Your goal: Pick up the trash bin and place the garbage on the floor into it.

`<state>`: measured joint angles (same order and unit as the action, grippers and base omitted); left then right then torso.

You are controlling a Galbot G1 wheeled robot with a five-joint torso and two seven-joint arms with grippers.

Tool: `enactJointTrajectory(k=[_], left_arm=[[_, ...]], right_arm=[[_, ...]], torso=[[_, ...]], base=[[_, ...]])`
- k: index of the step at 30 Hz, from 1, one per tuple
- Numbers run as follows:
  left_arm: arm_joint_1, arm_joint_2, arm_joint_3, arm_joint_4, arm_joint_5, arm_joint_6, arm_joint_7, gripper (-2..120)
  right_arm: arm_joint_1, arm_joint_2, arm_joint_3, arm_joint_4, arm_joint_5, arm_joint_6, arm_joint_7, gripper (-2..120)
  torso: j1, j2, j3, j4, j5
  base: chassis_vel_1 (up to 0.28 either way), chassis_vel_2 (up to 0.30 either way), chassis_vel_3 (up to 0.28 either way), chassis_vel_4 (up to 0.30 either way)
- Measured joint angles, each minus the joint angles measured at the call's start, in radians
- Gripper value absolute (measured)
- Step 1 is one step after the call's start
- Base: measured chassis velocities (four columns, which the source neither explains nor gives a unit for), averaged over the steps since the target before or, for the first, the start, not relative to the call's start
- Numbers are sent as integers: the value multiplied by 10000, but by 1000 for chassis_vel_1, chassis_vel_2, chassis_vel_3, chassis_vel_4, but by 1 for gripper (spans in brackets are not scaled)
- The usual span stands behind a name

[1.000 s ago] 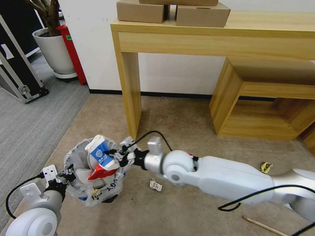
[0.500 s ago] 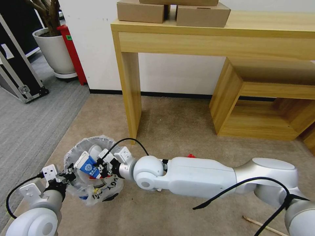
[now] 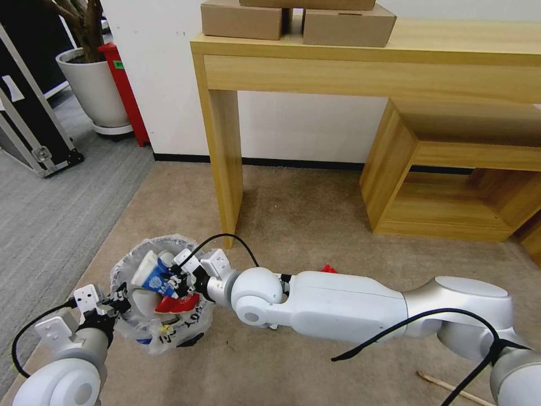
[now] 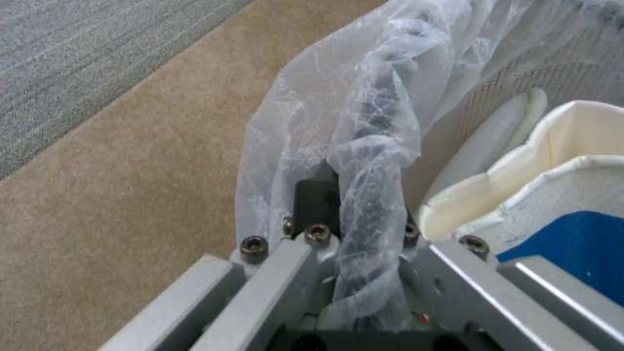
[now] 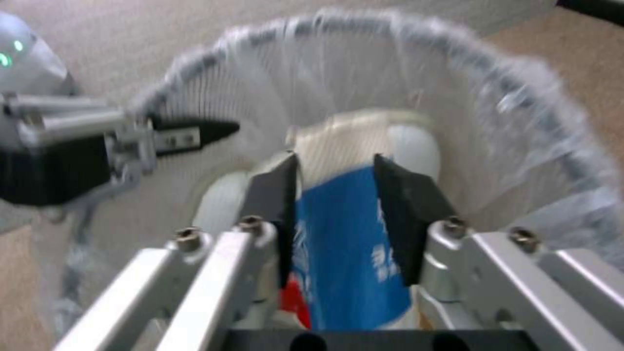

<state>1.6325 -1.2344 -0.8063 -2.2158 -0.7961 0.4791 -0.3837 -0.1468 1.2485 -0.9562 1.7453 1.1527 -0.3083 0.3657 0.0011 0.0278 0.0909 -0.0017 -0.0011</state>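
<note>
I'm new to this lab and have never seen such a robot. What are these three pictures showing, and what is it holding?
It is a wheeled robot with two arms. One picture looks down from its head; the other two come from cameras on its wrists. The left gripper is clamped on the rim of the trash bin, a small bin lined with a plastic bag. The right gripper reaches into the bin, its fingers either side of a blue-and-white paper cup. On the floor, a wooden stick lies near the right arm.
</note>
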Motion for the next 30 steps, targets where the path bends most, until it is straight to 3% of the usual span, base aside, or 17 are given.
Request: enactJointTrajectory(k=[8,15,19,21,23,30], left_arm=[[81,19,-43,-8,7,-11,6,1],[82,42,-64,53,23,-27,6,1],[79,49,-69,97,32,-39,6,1],[73,53,-69,132,39,-47,6,1],[64,61,-67,156,42,-50,5,1],[0,98,-24,255,58,-54,3,1]], right_arm=[[-275,-218,788,339,-187,345,-215,65],[-1063,-690,2335,701,-459,1258,-1109,94],[-1436,-923,3112,729,-484,1468,-1367,99],[-1917,-1236,4009,759,-536,1626,-1610,100],[-2476,-1812,5069,816,-715,1784,-1971,100],[-3572,-3313,6625,950,-1064,1852,-3022,100]], torso=[[0,0,0,0,0],[0,0,0,1,0],[0,0,-1,2,0],[0,0,0,1,2],[0,0,-1,1,1],[0,1,0,-2,4]], base=[[0,0,0,0],[0,0,0,0],[0,0,0,0],[0,0,0,0],[0,0,0,0],[0,0,0,0]])
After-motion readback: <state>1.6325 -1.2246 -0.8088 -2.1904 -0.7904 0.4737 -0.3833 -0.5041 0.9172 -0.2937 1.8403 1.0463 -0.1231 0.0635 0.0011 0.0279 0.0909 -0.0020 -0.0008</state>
